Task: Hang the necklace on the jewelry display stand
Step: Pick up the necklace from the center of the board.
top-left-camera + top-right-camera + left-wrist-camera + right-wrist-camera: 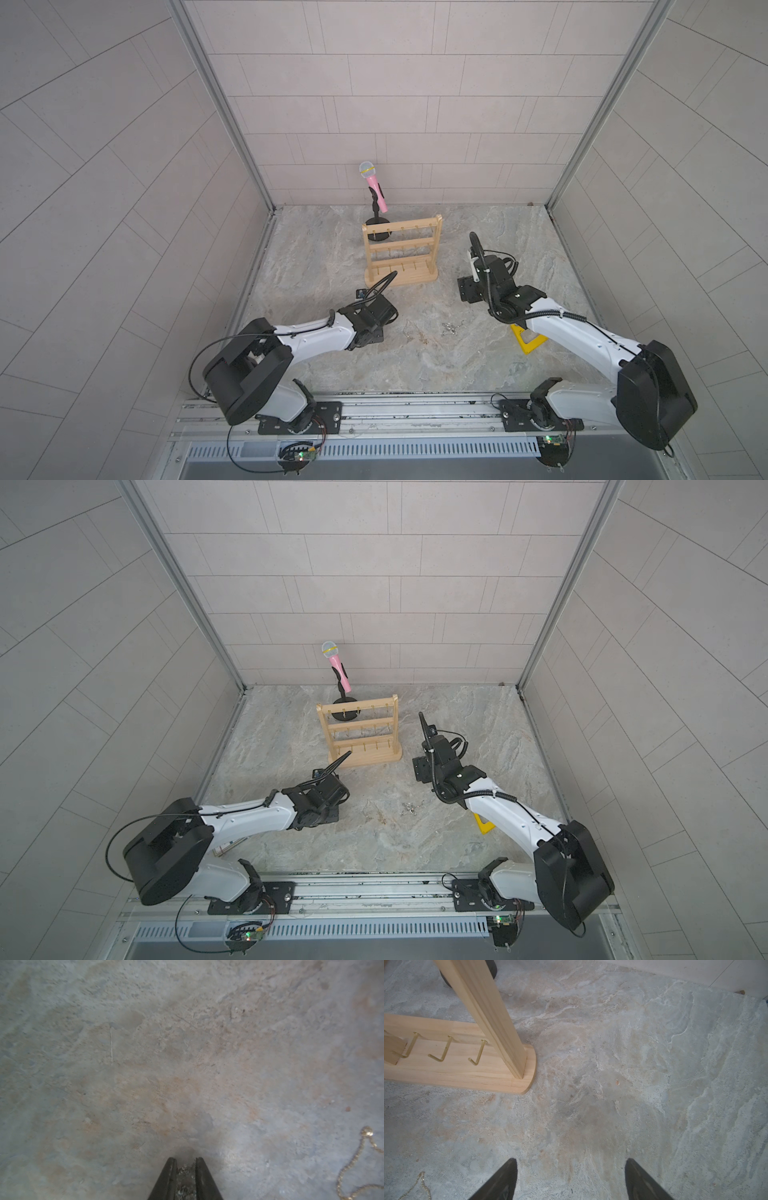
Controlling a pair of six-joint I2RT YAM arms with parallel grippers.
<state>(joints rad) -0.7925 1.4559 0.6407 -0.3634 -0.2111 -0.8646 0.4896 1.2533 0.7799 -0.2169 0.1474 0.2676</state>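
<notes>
The necklace (449,329) lies loose on the counter (415,374), between the two arms. It is on the robot's side of the jewelry display stand (401,253) and well apart from its base, as both top views show (409,809). None of it hangs on a hook.

The left arm (316,336) is low over the counter with its jaws narrowed to a slim slot. In the left wrist view the necklace (366,1132) runs off to one side of them, not between them, so they grip none of that stretch. The speckled grey inside the slot is too blurred to name and may be only worn pad faces. The right arm (573,328) holds its jaws wide and empty near one end of the stand (467,1072), with a loop of the necklace (422,1177) just outside one finger.

The pick turns on where the necklace lies from each arm. From the left jaws it lies toward the robot's right, nearer the middle of the counter. From the right jaws it lies back toward the robot and slightly left. It seems strung out roughly across, from one arm toward the other, though it is faint from above. The right jaws look a little nearer its bright cluster.
</notes>
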